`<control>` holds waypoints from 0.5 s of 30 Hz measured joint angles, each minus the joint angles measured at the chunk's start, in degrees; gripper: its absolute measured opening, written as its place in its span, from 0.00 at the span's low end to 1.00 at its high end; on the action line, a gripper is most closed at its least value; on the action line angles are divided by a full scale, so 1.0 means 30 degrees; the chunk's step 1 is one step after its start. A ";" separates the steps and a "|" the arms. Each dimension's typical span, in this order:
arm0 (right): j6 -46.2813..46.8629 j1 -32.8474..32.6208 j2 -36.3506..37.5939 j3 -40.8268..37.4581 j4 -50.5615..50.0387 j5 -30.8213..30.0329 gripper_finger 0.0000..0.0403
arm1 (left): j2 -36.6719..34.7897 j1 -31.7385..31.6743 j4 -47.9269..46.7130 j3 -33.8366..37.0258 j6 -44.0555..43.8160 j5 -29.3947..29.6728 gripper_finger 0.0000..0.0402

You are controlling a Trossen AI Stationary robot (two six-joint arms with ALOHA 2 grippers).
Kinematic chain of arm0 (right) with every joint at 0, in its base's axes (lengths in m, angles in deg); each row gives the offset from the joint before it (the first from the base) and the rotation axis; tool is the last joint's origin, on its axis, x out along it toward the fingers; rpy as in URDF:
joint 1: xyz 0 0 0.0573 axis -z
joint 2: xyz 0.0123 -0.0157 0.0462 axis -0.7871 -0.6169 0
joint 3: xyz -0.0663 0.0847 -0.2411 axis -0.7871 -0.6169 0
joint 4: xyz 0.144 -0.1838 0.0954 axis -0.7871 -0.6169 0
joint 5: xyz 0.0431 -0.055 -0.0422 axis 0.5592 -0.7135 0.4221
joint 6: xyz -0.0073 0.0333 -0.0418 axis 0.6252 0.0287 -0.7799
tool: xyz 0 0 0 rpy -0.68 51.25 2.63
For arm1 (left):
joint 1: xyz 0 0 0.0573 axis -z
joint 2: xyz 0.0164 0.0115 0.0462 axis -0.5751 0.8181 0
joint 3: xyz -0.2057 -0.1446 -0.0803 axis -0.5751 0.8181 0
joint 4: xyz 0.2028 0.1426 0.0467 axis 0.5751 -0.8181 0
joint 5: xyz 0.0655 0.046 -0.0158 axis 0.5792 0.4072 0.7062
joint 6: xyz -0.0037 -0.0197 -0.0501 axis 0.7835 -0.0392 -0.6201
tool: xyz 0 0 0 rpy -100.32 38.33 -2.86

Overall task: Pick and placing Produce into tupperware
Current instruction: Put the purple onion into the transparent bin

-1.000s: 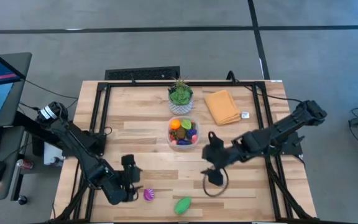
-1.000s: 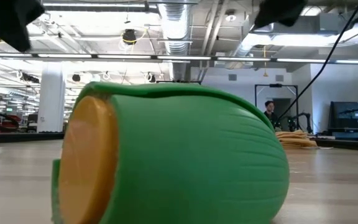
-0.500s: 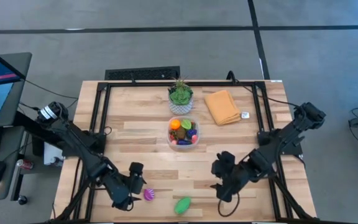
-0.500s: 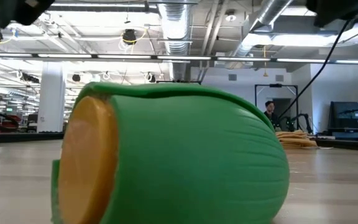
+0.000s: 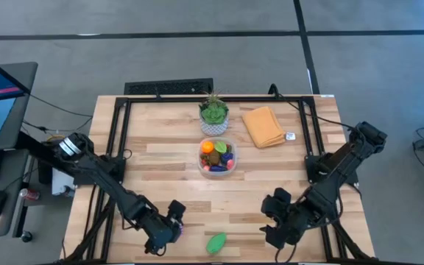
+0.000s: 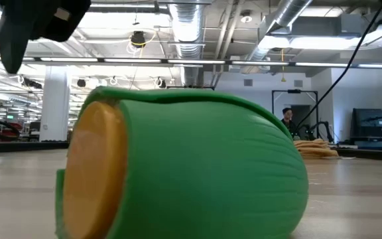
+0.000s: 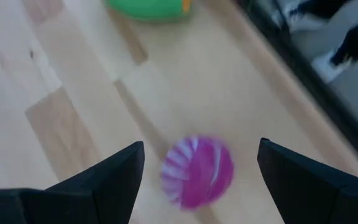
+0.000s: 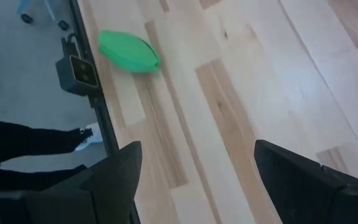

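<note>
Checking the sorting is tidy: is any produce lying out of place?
Yes. A green piece and a purple piece lie loose near the table's front edge, outside the tupperware. The open left hand hovers over the purple one.

I've got my dark left gripper low at the table's near edge, fingers spread wide. My dark right gripper hangs opposite, fingers also spread, empty.

Light wood slat table with black frame. On it: clear tupperware at centre holding produce, white-potted plant just behind, folded orange cloth beside that, green toy vegetable and purple striped toy near front edge
</note>
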 joint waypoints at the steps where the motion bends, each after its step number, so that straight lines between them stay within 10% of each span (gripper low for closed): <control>1: 0.0276 -0.0092 0.0000 0.0000 -0.0042 -0.0177 0.83 | 0.0096 -0.0027 -0.0476 -0.0108 0.0191 0.0003 0.75; 15: 0.1185 -0.0384 0.0000 0.0000 -0.0140 -0.0826 0.83 | 0.0649 -0.0252 -0.1580 -0.0241 0.0333 -0.0449 0.75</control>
